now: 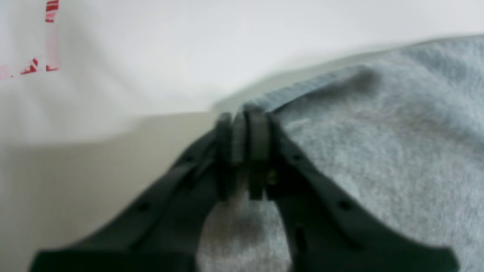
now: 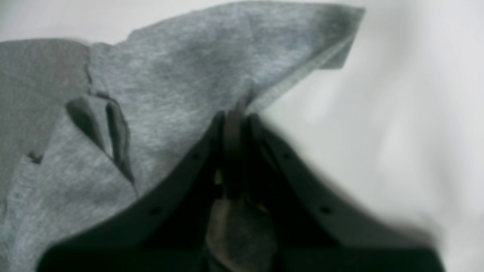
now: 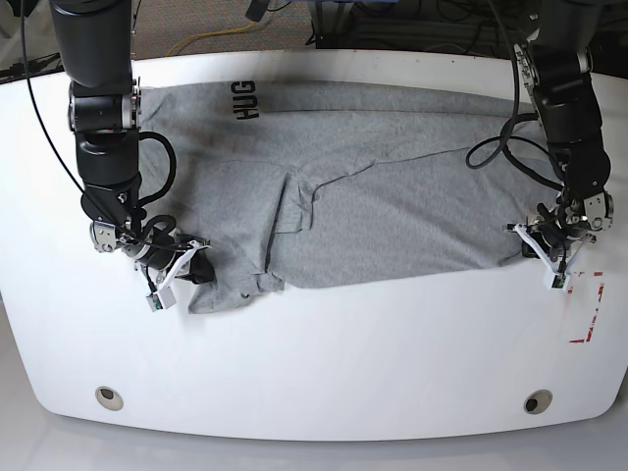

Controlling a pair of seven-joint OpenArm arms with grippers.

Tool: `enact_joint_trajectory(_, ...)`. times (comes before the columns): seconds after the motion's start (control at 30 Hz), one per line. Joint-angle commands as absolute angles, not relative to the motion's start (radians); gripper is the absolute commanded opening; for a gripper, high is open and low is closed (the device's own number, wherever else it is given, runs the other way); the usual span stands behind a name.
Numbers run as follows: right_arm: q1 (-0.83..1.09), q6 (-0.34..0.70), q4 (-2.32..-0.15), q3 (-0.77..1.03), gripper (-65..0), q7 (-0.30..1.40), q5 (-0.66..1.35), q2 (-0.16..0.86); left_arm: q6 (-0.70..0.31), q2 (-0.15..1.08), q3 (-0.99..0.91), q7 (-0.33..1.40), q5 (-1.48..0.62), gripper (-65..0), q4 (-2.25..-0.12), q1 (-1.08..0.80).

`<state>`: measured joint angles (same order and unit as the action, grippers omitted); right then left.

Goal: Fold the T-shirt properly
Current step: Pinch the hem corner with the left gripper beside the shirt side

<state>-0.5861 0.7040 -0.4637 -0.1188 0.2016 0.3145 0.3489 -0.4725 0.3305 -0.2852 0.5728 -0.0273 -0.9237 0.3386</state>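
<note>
Both grippers are at the soft heather-grey T-shirt [image 3: 392, 196] on the glossy white surface [image 3: 324, 363]: left gripper [image 1: 244, 113] closing on its hem, right gripper [image 2: 234, 113] clenching a wrinkled corner.

We take this for a robotics lab or test bench rather than a home. We see a white table [image 3: 314, 383] with rounded corners and two round metal fittings [image 3: 110, 397] set into its near edge, well forward of both sets of fingers. Two black robot arms [image 3: 98, 108] stand at its far corners, with loose cables hanging beside them. Beyond the far edge of the table, well behind the fingers, we see more black cables, a yellow cord [image 3: 211, 39] and dark equipment on a speckled carpet. Just outward of the left fingers [image 3: 549, 257], red-and-white striped tape [image 3: 587, 312] marks a spot on the table.
</note>
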Motion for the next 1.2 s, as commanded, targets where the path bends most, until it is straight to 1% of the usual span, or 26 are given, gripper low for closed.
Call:
enact_joint_trajectory(0.0,-0.601,0.698,-0.469,-0.119,-65.0,0.232,0.288,0.36,-0.463,0.346,-0.285,0.618,0.013,-61.5,-0.935,0.343)
enact_joint_trajectory(0.17,-0.599,0.698,-0.469,-0.119,-65.0,0.232,0.288,0.36,-0.464,0.348,-0.285,0.628,0.015,-61.7,-1.061,0.326)
enact_joint_trajectory(0.43,-0.584,0.698,-0.469,-0.119,-65.0,0.232,0.288,0.36,-0.464,0.349,-0.285,0.75,0.015,-61.4,-1.308,0.302)
enact_joint_trajectory(0.53,-0.582,0.698,-0.469,-0.119,-65.0,0.232,0.288,0.358,-0.464,0.351,-0.285,0.774,0.015,-60.6,-1.362,0.306)
enact_joint_trajectory(0.73,-0.581,0.698,-0.469,-0.119,-65.0,0.232,0.288,0.358,-0.461,0.351,-0.275,0.782,0.016,-52.4,-1.412,0.315)
enact_joint_trajectory(0.8,-0.581,0.698,-0.469,-0.119,-65.0,0.232,0.288,0.358,-0.458,0.355,-0.259,0.782,0.018,-47.2,-1.409,0.329)
enact_joint_trajectory(0.83,-0.581,0.698,-0.469,-0.119,-65.0,0.232,0.288,0.358,-0.458,0.366,-0.248,0.782,0.027,-42.4,-1.409,0.332)
enact_joint_trajectory(0.9,-0.581,0.698,-0.469,-0.119,-65.0,0.232,0.288,0.358,-0.458,0.366,-0.246,0.78,0.045,-35.3,-1.409,0.332)
enact_joint_trajectory(1.0,-0.581,0.698,-0.469,-0.119,-65.0,0.232,0.288,0.358,-0.458,0.367,-0.243,0.78,0.068,-22.1,-1.402,0.334)
enact_joint_trajectory(1.07,-0.581,0.698,-0.469,-0.119,-65.0,0.232,0.288,0.358,-0.458,0.371,-0.248,0.779,0.065,-15.8,-1.389,0.337)
enact_joint_trajectory(1.17,-0.581,0.698,-0.469,-0.119,-65.0,0.232,0.288,0.358,-0.458,0.371,-0.249,0.779,0.062,-14.9,-1.333,0.34)
